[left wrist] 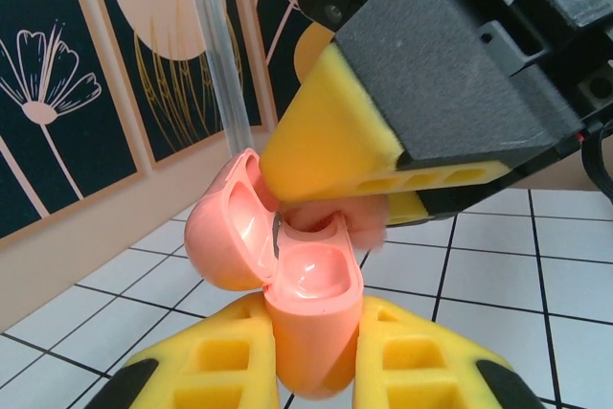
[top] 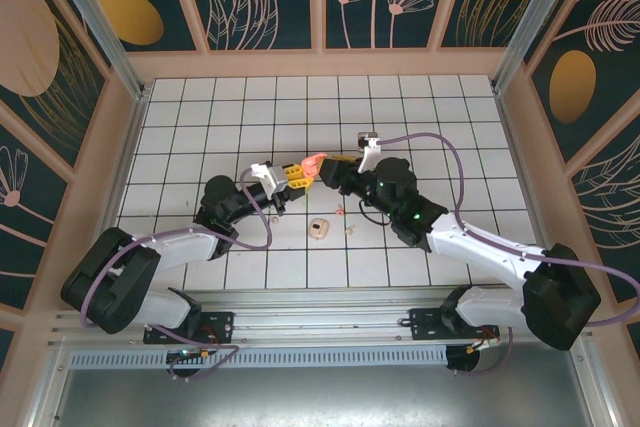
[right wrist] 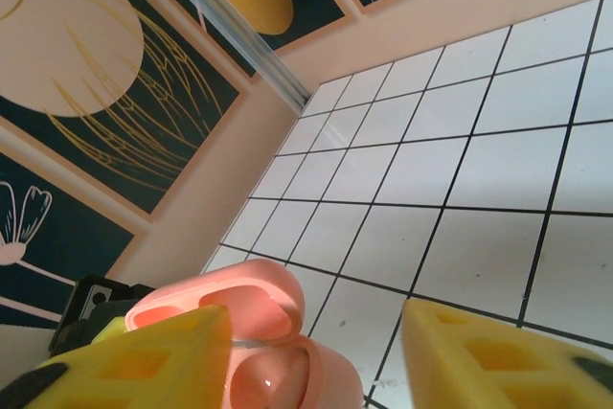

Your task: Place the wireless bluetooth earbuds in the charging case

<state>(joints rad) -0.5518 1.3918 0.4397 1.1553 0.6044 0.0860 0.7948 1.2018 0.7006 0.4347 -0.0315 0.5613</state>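
A salmon-pink charging case (left wrist: pixel 306 332) stands upright between my left gripper's (left wrist: pixel 311 318) yellow fingers, held above the table, lid (left wrist: pixel 215 237) swung open to the left. The near well (left wrist: pixel 311 270) holds nothing; a blurred pink shape (left wrist: pixel 330 219) lies at the far well and I cannot tell what it is. My right gripper (right wrist: pixel 316 318) is open, one finger (right wrist: pixel 144 361) over the case (right wrist: pixel 278 375), the other (right wrist: pixel 508 352) well off to the side. From above, both grippers (top: pixel 298 173) (top: pixel 332 169) meet at the case (top: pixel 314 162). Three tiny earbuds (top: pixel 341 212) (top: pixel 350 229) lie on the tiles.
A cream case (top: pixel 319 229) sits on the white tiled floor (top: pixel 420 117) just in front of the grippers, beside the loose buds. Wooden walls with patterned panels enclose the floor on three sides. A purple cable (top: pixel 440 147) loops over the right arm.
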